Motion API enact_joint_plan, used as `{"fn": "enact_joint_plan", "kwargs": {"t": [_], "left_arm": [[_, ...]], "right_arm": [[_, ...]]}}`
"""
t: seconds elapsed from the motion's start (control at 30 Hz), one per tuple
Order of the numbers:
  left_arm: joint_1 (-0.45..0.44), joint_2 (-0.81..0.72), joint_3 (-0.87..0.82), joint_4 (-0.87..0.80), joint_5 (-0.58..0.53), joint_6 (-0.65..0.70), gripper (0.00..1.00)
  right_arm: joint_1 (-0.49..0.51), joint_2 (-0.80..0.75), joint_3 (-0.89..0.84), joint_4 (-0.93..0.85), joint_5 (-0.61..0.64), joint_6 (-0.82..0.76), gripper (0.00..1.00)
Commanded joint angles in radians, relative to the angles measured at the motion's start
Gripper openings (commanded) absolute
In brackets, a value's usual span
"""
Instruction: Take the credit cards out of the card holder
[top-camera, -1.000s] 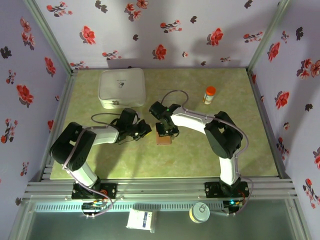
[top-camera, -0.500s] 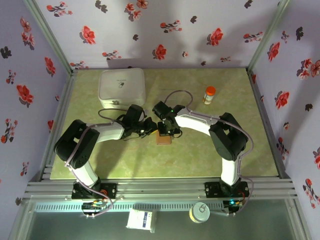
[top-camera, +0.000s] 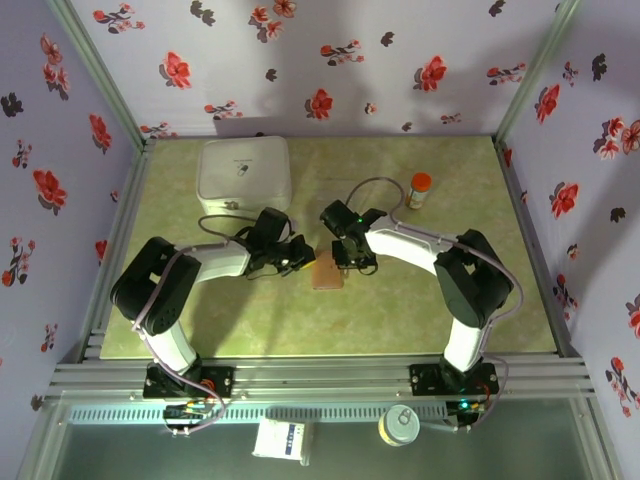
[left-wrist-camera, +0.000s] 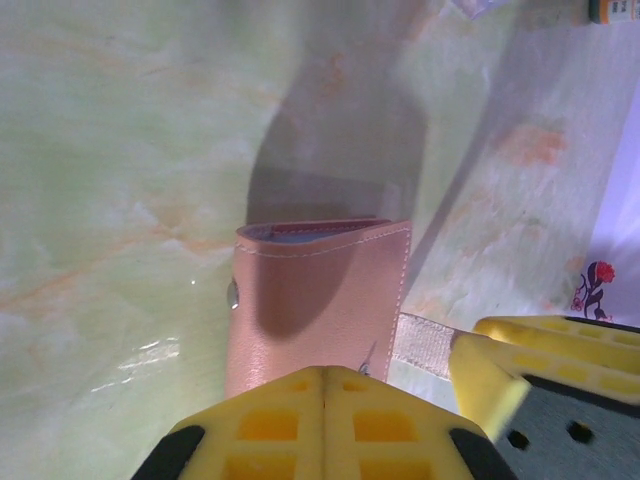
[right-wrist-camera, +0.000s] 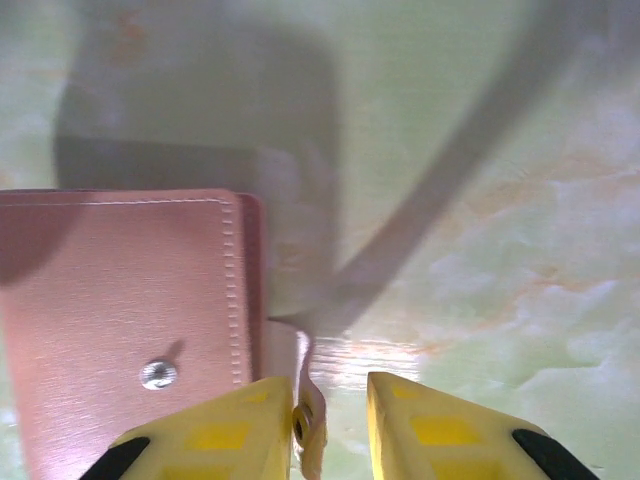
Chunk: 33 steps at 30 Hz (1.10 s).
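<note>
The card holder (top-camera: 327, 274) lies flat and folded on the green table, tan leather side up. My left gripper (top-camera: 297, 258) is at its left edge; in the left wrist view its yellow fingers (left-wrist-camera: 325, 375) are pressed together with nothing between them, the tips over the card holder (left-wrist-camera: 320, 300). My right gripper (top-camera: 352, 258) is at its right edge. In the right wrist view its jaws (right-wrist-camera: 330, 392) stand a little apart, and the holder's closing strap (right-wrist-camera: 310, 420) lies between them against the left finger. The credit cards are hidden inside the card holder (right-wrist-camera: 120, 310).
A white rounded box (top-camera: 245, 175) stands at the back left, close behind the left arm. An orange-capped bottle (top-camera: 419, 190) stands at the back right. Metal rails and flowered walls border the table. Bare green surface lies in front of the card holder.
The left gripper has moved right up to the card holder. The right gripper has shifted right to its right edge, and its jaws have parted a little.
</note>
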Motion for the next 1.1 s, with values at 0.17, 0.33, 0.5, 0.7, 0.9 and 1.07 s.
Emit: {"fn": "enact_joint_plan", "kwargs": {"t": [0.17,0.33,0.5,0.7,0.9,1.07], "left_arm": [[0.003,-0.014,0.027,-0.051,0.008,0.043,0.01],[0.004,-0.018,0.031,-0.051,0.009,0.04,0.01],[0.008,-0.023,0.039,-0.054,0.009,0.042,0.01],[0.011,-0.022,0.051,-0.074,0.01,0.047,0.01],[0.028,-0.052,0.038,-0.088,0.006,0.062,0.02],[0.055,-0.067,0.034,-0.089,0.01,0.073,0.02]], "right_arm": [[-0.027,0.017,-0.069,0.088,-0.05,0.022,0.27],[-0.035,0.049,-0.083,0.128,-0.08,0.024,0.24],[-0.04,0.041,-0.112,0.187,-0.126,0.038,0.23],[-0.04,0.042,-0.134,0.228,-0.15,0.057,0.19],[-0.04,0.013,-0.134,0.23,-0.151,0.058,0.11],[-0.04,-0.038,-0.133,0.204,-0.122,0.058,0.09]]}}
